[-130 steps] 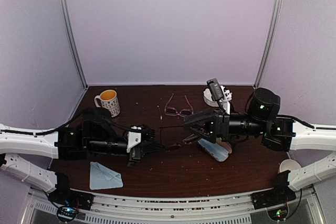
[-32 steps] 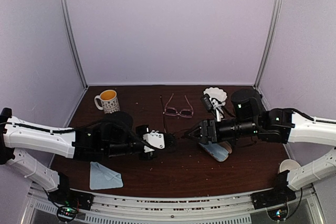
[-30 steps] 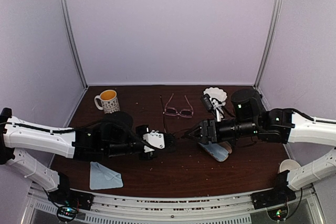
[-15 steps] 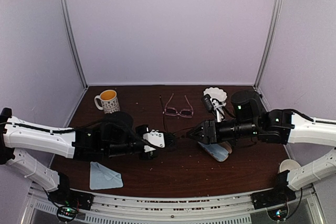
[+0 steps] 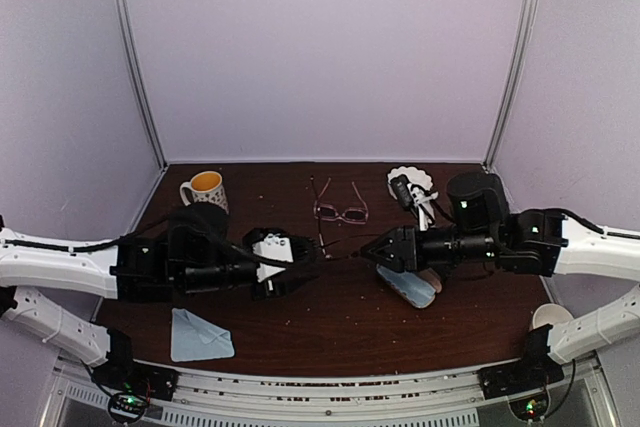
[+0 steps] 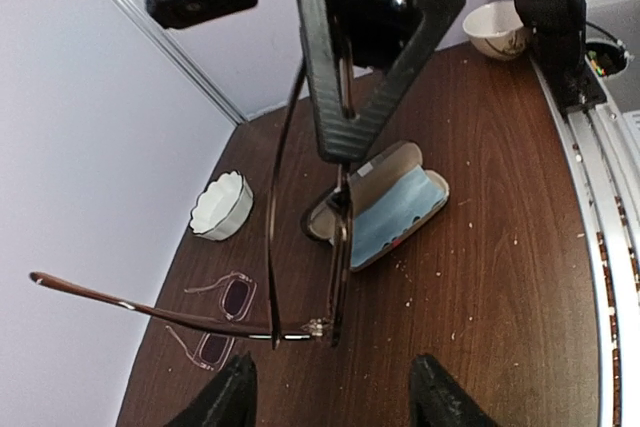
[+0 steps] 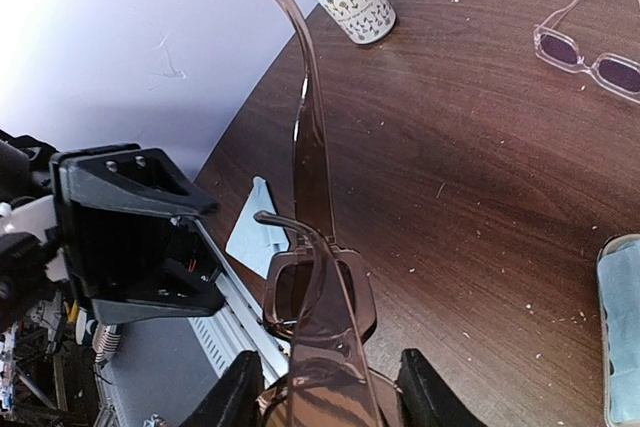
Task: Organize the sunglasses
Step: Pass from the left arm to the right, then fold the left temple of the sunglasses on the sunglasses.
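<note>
Withdrawn left end effector (image 6: 332, 393) gapes empty; right end effector (image 7: 326, 393) clamps brown-tinted sunglasses (image 7: 318, 292), only one arm unfolded.

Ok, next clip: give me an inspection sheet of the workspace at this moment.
Surface: brown table, speckled with crumbs.
Job's things: dark sunglasses held off the table, at least one arm swung out; pink glasses lying open behind.
Clutter: open glasses case, mug, blue cloth, scalloped bowl, small white bowl.
Grippers: right gripper shut on the dark sunglasses; left gripper open, facing them.
Cables: black cable along the left arm.
Surroundings: lilac walls, metal corner posts.
</note>
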Robot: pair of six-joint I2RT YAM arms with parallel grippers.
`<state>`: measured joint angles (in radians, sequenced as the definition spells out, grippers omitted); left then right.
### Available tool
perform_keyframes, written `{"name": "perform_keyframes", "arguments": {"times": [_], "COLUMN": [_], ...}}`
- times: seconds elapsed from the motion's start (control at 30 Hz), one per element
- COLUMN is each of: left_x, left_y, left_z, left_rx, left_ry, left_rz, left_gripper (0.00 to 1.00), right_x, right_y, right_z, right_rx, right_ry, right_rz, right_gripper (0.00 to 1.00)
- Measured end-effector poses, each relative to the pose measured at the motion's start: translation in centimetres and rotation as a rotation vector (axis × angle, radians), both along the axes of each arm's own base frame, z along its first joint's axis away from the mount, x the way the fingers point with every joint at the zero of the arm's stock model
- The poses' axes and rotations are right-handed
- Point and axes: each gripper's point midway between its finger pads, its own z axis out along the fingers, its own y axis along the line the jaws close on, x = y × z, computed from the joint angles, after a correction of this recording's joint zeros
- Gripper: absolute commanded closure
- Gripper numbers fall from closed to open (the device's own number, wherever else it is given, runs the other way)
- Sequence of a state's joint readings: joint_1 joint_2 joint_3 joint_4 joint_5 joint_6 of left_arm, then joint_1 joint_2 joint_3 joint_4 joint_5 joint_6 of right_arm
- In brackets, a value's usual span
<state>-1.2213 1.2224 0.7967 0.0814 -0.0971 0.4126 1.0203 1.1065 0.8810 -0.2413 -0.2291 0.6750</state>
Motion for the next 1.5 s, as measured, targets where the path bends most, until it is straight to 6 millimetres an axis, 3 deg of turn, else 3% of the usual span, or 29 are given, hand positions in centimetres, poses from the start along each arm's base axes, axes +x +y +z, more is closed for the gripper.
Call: {"name": "perform_keyframes", "arguments": {"times": [0.17, 0.3, 0.53, 0.83, 0.97, 1.27, 1.5], "left_x": [-0.8, -0.6, -0.7, -1.6, -1.4, -0.5, -1.4], "left_y": [1.2, 1.5, -1.6, -4.3, -5.5, -6.9, -7.1], "left_z": [3.8, 4.3, 5.0, 2.1, 0.8, -1.0, -1.2], "left_rx": [-0.119, -0.144, -0.099, 0.001, 0.042, 0.094, 0.099], "left_ry": [0.025, 0.075, 0.184, 0.259, 0.267, 0.269, 0.287], "left_rz": [0.0, 0.035, -0.001, -0.09, -0.101, -0.079, -0.13], "left_gripper": [0.42, 0.42, 0.35, 0.23, 0.1, 0.12, 0.18], "right_x": [0.6, 0.7, 0.1, -0.6, -0.9, -1.1, -1.1], "right_y": [-0.6, -0.8, -0.8, -1.3, -1.2, -1.1, -1.1], "right_z": [0.2, 0.3, 0.2, -0.3, -0.5, -0.5, -0.4], "right_rx": [-0.02, -0.036, -0.069, -0.094, -0.098, -0.099, -0.1], "right_ry": [-0.053, -0.093, -0.164, -0.202, -0.205, -0.216, -0.221], "right_rz": [-0.019, -0.01, 0.041, 0.075, 0.084, 0.1, 0.097], "right_gripper": [0.65, 0.65, 0.66, 0.67, 0.68, 0.68, 0.68]}}
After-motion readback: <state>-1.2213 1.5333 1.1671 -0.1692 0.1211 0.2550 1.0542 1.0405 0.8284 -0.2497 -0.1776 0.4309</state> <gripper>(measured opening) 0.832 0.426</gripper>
